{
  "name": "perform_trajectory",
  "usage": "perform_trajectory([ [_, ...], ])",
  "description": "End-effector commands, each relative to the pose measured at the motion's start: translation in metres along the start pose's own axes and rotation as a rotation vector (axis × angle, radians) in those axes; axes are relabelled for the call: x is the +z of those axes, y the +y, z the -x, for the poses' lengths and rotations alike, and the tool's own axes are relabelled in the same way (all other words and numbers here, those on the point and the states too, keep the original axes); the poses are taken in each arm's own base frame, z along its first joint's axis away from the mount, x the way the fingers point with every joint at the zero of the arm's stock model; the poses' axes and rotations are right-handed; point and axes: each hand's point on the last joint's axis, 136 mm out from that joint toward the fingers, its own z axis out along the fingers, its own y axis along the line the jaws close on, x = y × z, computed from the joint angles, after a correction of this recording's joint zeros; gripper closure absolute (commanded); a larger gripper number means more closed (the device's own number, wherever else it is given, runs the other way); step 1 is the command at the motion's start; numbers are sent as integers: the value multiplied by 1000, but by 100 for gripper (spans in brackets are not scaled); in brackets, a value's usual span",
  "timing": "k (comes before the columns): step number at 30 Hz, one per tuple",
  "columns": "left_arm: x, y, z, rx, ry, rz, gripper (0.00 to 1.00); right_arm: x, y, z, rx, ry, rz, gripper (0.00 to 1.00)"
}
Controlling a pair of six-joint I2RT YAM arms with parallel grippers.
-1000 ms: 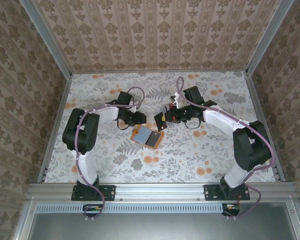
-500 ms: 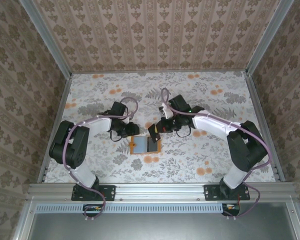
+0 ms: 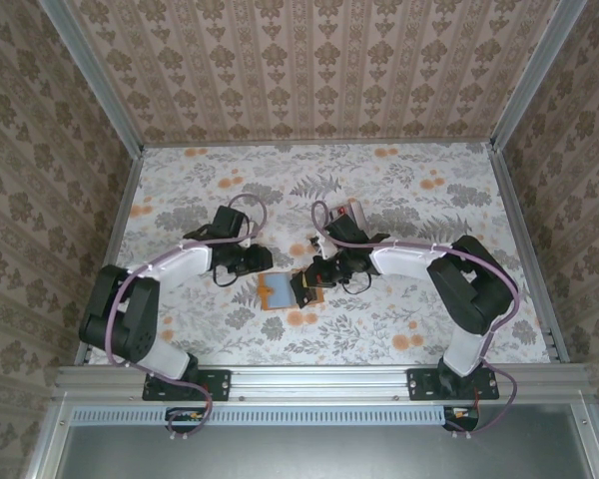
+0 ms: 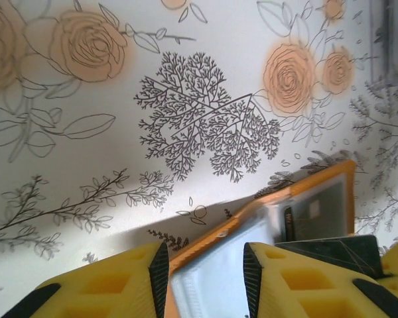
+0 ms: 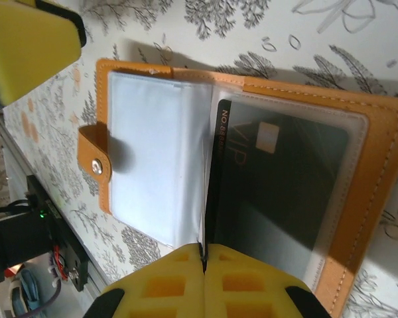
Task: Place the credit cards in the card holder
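The orange card holder [image 3: 278,291] lies open on the table between both arms. My right gripper [image 5: 204,260] is shut on a dark credit card [image 5: 211,185], which stands on edge along the holder's [image 5: 378,165] fold. Another dark card face [image 5: 285,179] shows behind the clear sleeve of the right page. My left gripper [image 4: 202,268] is open, its fingers either side of the holder's [image 4: 252,215] orange left edge and pale sleeve. The red, white and grey credit cards [image 3: 351,213] lie further back. In the top view the left gripper [image 3: 252,264] and right gripper [image 3: 307,279] flank the holder.
The holder's snap tab [image 5: 93,162] sticks out from its left page. The floral table [image 3: 409,309] has a metal rail [image 3: 319,379] along the near edge and papered walls on three sides. Free room lies right and left of the holder.
Both arms have come nearer, the right one lower. The holder slid towards the near edge and straightened. The right gripper brought its dark card down onto the holder; the striped cards now show behind it.
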Motion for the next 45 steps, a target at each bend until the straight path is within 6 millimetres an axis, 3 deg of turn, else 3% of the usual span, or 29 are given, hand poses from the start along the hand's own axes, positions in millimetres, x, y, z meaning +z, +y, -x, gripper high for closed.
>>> perform_trajectory([
  [1,-5,12,-15,-14,28,58,63,2,10,6,-4,-13,54,100],
  [9,10,25,-38,-49,91,75,68,5,9,3,6,-2,67,100],
  [19,25,37,-53,-66,126,104,74,21,-7,0,47,42,29,100],
  [25,33,34,-63,-55,147,101,82,21,-5,2,59,41,34,100],
  [34,33,36,-68,-66,152,109,86,32,-2,4,77,35,36,100],
  [45,32,38,-72,-82,153,112,89,37,-13,9,101,-68,-28,100],
])
